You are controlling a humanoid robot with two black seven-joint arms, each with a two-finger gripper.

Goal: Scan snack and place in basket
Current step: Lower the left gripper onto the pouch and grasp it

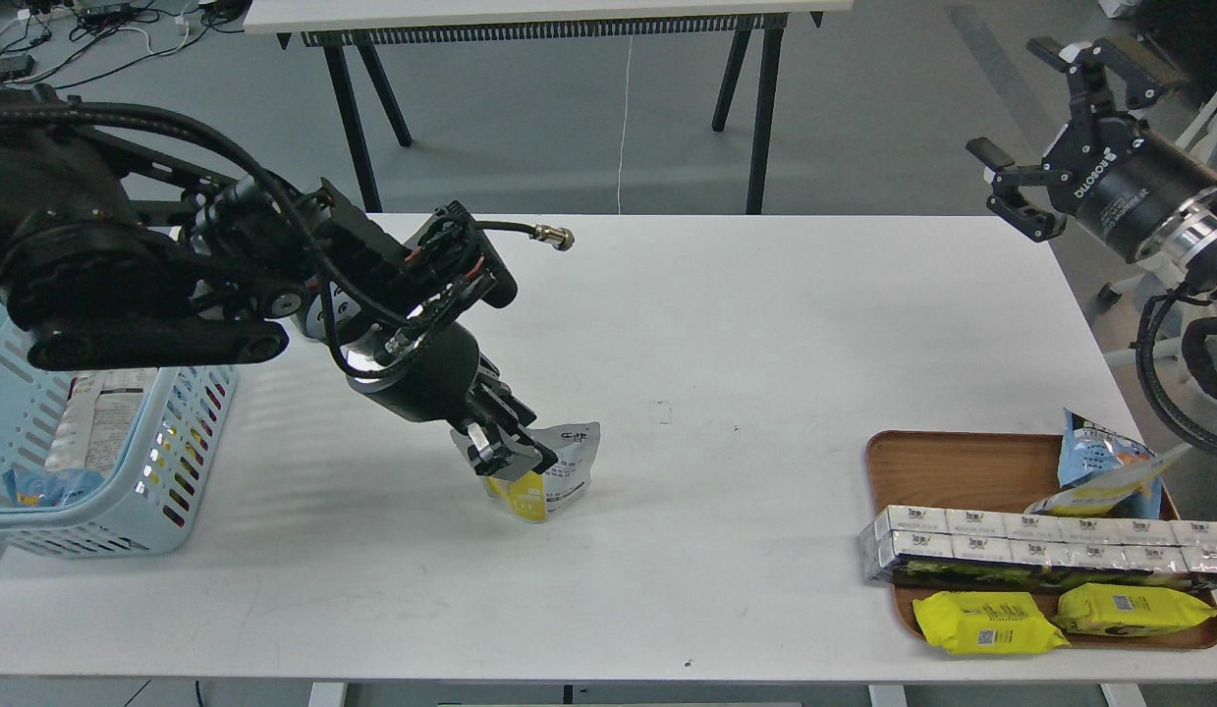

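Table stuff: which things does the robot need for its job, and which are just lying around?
Needed:
- snack, at the left gripper's part-open fingers
- basket, at the table's left edge

Just lying around:
- wooden tray
- blue and yellow bag
- row of white boxes
- two yellow packs
- right gripper, open, raised off to the side

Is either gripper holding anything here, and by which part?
No. The left gripper is part-open at the snack, pouch resting on the table. The right gripper is open and empty.
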